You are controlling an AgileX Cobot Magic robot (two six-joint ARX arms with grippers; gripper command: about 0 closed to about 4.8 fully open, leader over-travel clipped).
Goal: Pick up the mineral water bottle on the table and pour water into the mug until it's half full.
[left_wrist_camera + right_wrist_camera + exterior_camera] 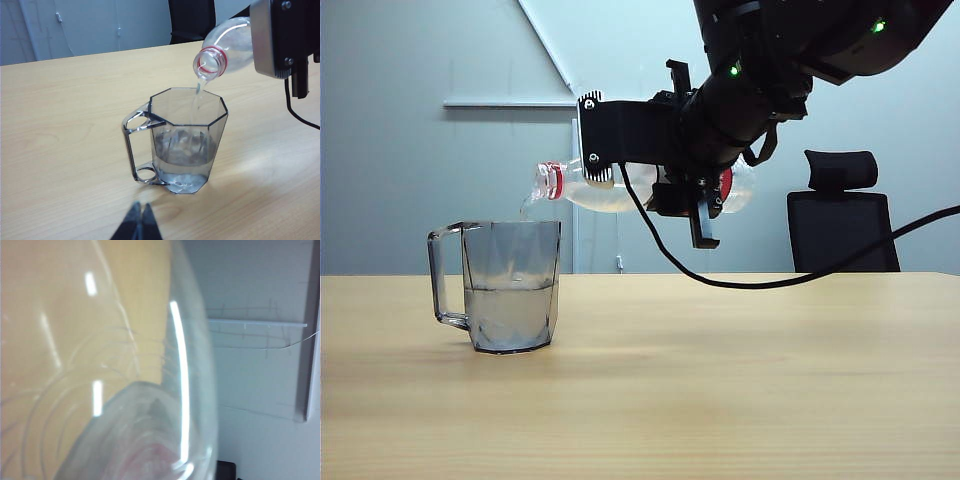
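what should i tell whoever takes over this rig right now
Right gripper: shut on the mineral water bottle, held tipped nearly level above the mug, neck over the rim.
Left gripper: fingers together, holding nothing, parked low over the table near the mug.
Done: bottle lifted, cap off, a thin stream of water falling into the mug; the level looks close to half.
Left: stop the pour by righting the bottle, probably very soon.

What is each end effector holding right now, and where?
Right end effector grips the mineral water bottle around its body, near the label. Left end effector holds nothing.
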